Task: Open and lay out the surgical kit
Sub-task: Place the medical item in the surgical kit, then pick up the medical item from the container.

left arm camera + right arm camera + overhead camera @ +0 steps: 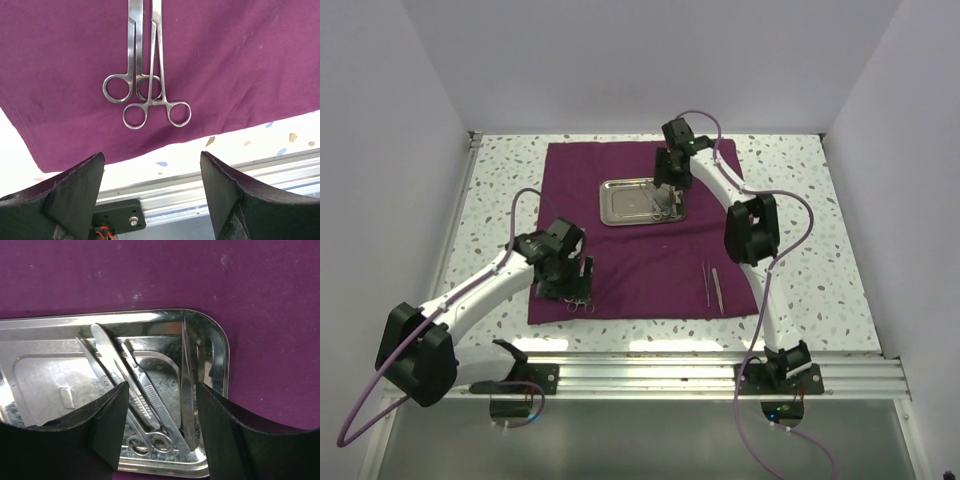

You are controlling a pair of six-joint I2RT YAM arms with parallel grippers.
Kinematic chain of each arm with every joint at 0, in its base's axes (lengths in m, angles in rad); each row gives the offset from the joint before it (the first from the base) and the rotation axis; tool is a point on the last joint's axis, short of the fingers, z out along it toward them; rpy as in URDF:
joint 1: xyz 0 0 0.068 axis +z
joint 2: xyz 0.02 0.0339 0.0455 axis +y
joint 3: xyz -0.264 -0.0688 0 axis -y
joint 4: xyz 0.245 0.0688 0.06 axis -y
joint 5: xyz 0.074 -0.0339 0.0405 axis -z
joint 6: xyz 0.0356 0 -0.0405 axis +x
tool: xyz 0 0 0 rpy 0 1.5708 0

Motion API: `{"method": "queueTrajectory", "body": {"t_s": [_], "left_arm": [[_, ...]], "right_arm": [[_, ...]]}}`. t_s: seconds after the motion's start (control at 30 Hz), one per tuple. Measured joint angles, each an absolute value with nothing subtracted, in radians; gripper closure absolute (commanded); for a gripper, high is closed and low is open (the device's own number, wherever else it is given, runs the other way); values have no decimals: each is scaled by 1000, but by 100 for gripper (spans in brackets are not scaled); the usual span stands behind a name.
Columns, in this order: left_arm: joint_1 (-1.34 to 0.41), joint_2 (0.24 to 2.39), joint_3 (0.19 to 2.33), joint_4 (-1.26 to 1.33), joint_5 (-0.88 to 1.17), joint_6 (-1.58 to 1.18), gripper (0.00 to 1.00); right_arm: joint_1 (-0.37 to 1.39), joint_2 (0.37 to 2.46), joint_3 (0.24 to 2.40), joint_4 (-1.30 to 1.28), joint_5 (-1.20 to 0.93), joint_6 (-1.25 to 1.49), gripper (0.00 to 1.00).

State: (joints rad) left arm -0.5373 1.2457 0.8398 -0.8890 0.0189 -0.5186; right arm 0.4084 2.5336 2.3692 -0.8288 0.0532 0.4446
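The maroon cloth (pixel 640 240) lies spread flat on the table. The steel tray (pixel 620 213) sits on its far middle and holds several thin instruments (pixel 145 395), among them ring-handled scissors (pixel 150 442) and tweezers (pixel 186 385). My right gripper (pixel 162 405) is open just above the tray's right end, its jaws astride these instruments. Two ring-handled forceps (pixel 145 95) lie side by side near the cloth's front left corner. My left gripper (pixel 152 170) is open and empty just above them. Two more thin instruments (pixel 712 284) lie on the cloth's front right.
The table is speckled white (pixel 820 250), walled on three sides. A metal rail (pixel 720 370) runs along the near edge with both arm bases. The cloth's front edge (pixel 165 145) ends just short of the rail.
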Motion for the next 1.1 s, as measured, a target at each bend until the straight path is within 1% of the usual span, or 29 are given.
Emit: {"method": "queueTrajectory", "body": {"t_s": [0.1, 0.13, 0.2, 0.23, 0.27, 0.33, 0.37, 0.4, 0.5, 0.53, 0.63, 0.83, 0.97, 1.1], "left_arm": [[-537, 1243, 850, -907, 17, -531, 20], [-537, 1243, 854, -910, 15, -532, 20], [-537, 1244, 865, -915, 14, -536, 20], [-537, 1245, 873, -918, 14, -537, 20], [-537, 1249, 883, -920, 14, -538, 21], [-537, 1260, 906, -927, 14, -538, 20], [-537, 1270, 921, -929, 14, -537, 21], [-537, 1281, 934, -930, 11, -537, 20], [-537, 1316, 978, -933, -3, -530, 21], [-537, 1329, 996, -935, -7, -529, 24], [-537, 1381, 1065, -942, -21, -511, 29], [-537, 1558, 1287, -932, -46, -451, 29], [-535, 1707, 1439, -907, -51, -426, 30], [-533, 1851, 1571, -874, -50, -422, 31]], "right_arm": [[408, 2548, 2369, -836, 74, 444, 44], [408, 2553, 2369, -839, 82, 443, 52], [408, 2563, 2369, -845, 92, 440, 59], [408, 2567, 2369, -847, 95, 440, 65], [408, 2569, 2370, -846, 99, 437, 68], [408, 2571, 2370, -851, 110, 435, 80], [408, 2572, 2373, -853, 110, 435, 94], [407, 2573, 2375, -853, 111, 432, 100], [405, 2574, 2379, -854, 110, 440, 100], [405, 2574, 2379, -853, 110, 440, 100], [399, 2574, 2381, -854, 107, 440, 100], [371, 2519, 2352, -869, 79, 440, 100], [344, 2338, 2205, -871, 76, 433, 100], [327, 2025, 1928, -821, 83, 420, 100]]}}
